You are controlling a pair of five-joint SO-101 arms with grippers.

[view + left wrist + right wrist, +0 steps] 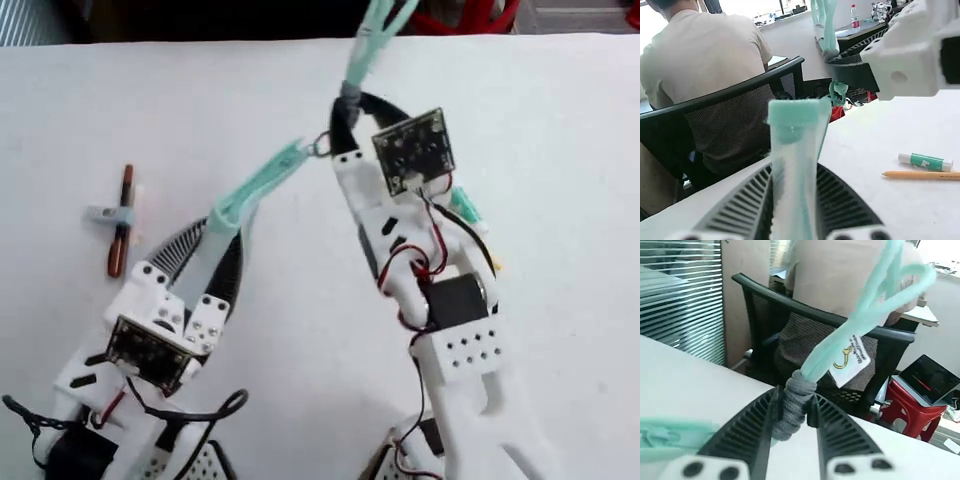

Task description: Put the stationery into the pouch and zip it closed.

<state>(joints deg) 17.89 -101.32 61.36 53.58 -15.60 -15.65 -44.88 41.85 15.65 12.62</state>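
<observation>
- High view: the mint-green pouch (270,172) is held off the table (560,150) between the two arms.
  - The left gripper (232,207) is clamped on its lower end.
  - The right gripper (347,100) is clamped on a grey end (347,93) of the pouch, from which more mint fabric rises toward the far edge.
  - A small metal ring (320,146), probably the zip pull, sits between the two grips.
  - A brown pen (122,220) lies on the table well to the left of the pouch, with a small white and blue piece (108,213) across it.
  - A glue stick (465,207) shows just beside the right arm.
  - None of these is in the pouch.
- Left wrist view: the left gripper's (795,170) jaws are pressed together on the pouch's (795,135) edge, which stands up between them.
  - The glue stick (925,161) and a pencil (922,175) lie side by side on the table beyond, near the right arm.
  - Farther off, the right gripper (832,55) holds the other end up.
- Right wrist view: the right gripper (795,415) is closed on the grey end (796,402).
  - The mint fabric (875,295) rises from the grey end, with a white label (850,360) hanging from it.
  - Part of the zip side (670,437) shows low beside the jaws.
  - I cannot tell whether the zip is open.
- Judgement: the task looks to be at an early stage. The pouch is gripped at both ends, probably to work the zip. All the stationery has yet to go in, and the closing zip comes after that.
</observation>
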